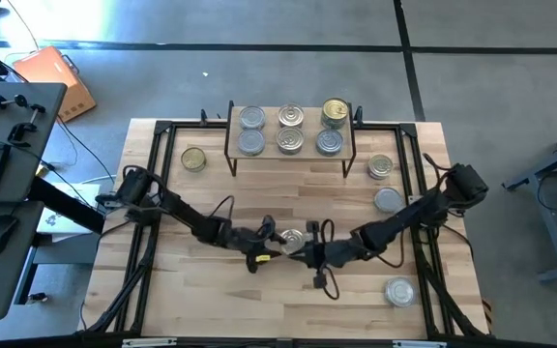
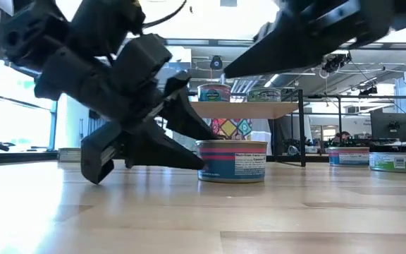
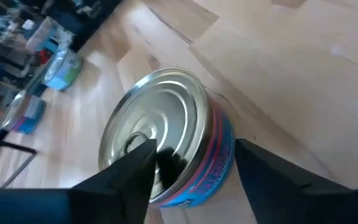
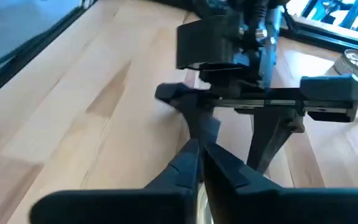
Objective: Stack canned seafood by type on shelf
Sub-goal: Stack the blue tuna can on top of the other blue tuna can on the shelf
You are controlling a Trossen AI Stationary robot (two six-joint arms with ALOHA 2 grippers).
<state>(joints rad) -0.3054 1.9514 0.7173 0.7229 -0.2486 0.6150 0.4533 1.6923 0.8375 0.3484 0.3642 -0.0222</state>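
A silver-topped tin of canned seafood [image 1: 291, 239] with a pink and blue label [image 2: 232, 161] stands on its base on the table's middle. My left gripper [image 3: 194, 149] comes at it from the table's left, slanting down and rolled. It is open, with one fingertip [image 3: 143, 155] over the tin's top and the other [image 3: 253, 163] beside its wall. My right gripper [image 4: 202, 152] is shut, raised above the table just right of and nearer than the tin [image 1: 309, 251]. The shelf [image 1: 271, 155] at the far middle carries several tins. My left gripper has its fingers on either side of the tin's left part. Table shows between one finger and the tin's wall [image 3: 229, 149]. Whether the other finger touches the tin's top [image 3: 166, 118], I cannot tell.
Loose tins stand on the table: a gold-topped one [image 1: 193, 159] at the far left, two [image 1: 380, 167] [image 1: 388, 200] at the right and one [image 1: 399, 290] at the near right. Black rails [image 1: 153, 184] run along the table's edges.
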